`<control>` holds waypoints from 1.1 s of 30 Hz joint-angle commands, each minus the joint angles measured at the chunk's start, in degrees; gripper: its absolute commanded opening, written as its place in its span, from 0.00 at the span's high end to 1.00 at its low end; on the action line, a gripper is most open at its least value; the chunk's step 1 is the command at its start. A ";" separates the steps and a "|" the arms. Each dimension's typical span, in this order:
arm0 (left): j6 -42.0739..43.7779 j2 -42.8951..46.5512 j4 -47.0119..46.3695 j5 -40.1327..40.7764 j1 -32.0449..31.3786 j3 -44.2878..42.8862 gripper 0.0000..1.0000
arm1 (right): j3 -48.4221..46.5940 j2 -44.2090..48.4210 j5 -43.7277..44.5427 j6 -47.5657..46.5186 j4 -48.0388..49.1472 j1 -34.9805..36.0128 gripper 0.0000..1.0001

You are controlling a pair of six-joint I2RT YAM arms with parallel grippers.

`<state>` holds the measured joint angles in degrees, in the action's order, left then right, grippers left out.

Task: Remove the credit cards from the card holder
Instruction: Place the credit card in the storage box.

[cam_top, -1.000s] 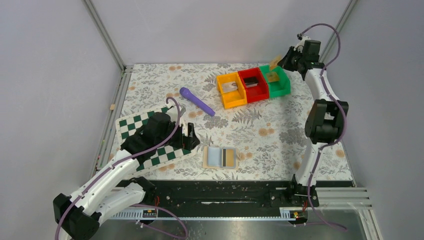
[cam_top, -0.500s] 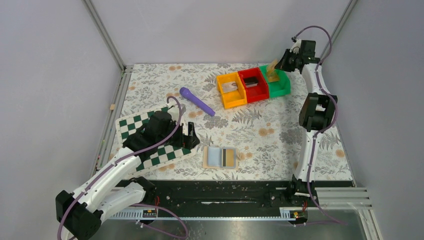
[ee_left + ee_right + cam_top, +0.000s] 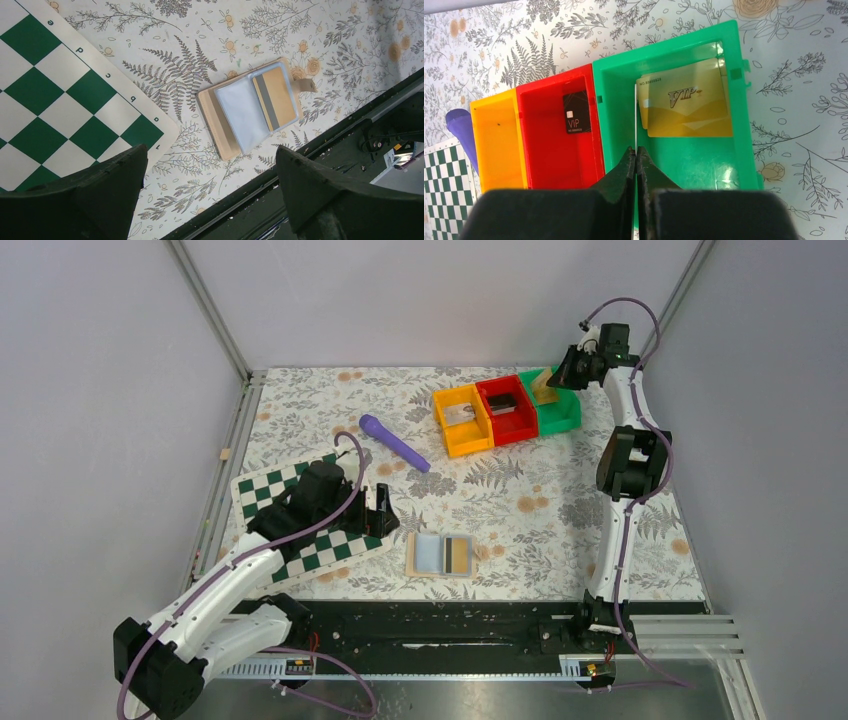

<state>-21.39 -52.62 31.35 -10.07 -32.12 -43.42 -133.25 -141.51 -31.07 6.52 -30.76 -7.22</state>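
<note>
1. Card holder (image 3: 440, 554): lies open and flat on the flowered table (image 3: 560, 490), near the front edge, just beside the corner of the checkered board (image 3: 255, 490). Holds a gold striped card (image 3: 274, 97) in the right pocket.
2. Left gripper (image 3: 384, 514): hangs over the board edge, fingers wide apart, gripping nothing. Looks down on the holder, which is clear of both fingers.
3. Right gripper (image 3: 553, 380): stands far right over the green bin (image 3: 694, 160), fingers pressed together on a thin card (image 3: 635, 115) seen edge-on.
4. Inside the green bin: gold VIP cards (image 3: 684, 97), seemingly two overlapped, flat on the bottom. Touching the pinched one or not: cannot tell.
5. Red bin (image 3: 559, 155), the middle one: contains a black VIP card (image 3: 575, 118). Touches the yellow bin (image 3: 499, 150) on the other side.
6. Purple stick (image 3: 395, 442): lies left of the bins, well apart from the holder.
</note>
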 commanded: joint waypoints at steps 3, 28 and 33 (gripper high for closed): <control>0.28 -0.36 -2.53 -1.02 0.39 -1.58 0.01 | -3.19 -0.36 -1.82 -1.23 -2.74 -0.50 1.00; 0.12 -1.78 -2.50 -1.66 0.66 -1.58 0.01 | -9.12 -5.43 2.53 4.26 2.92 -0.69 0.75; 0.12 -1.66 -2.55 -1.71 0.65 -1.63 0.01 | -9.35 -4.38 4.83 4.27 3.75 -0.84 0.69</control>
<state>-21.41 -54.50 31.18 -10.63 -31.77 -43.42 -139.76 -147.52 -28.82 9.98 -29.28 -7.68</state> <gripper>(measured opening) 0.985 0.284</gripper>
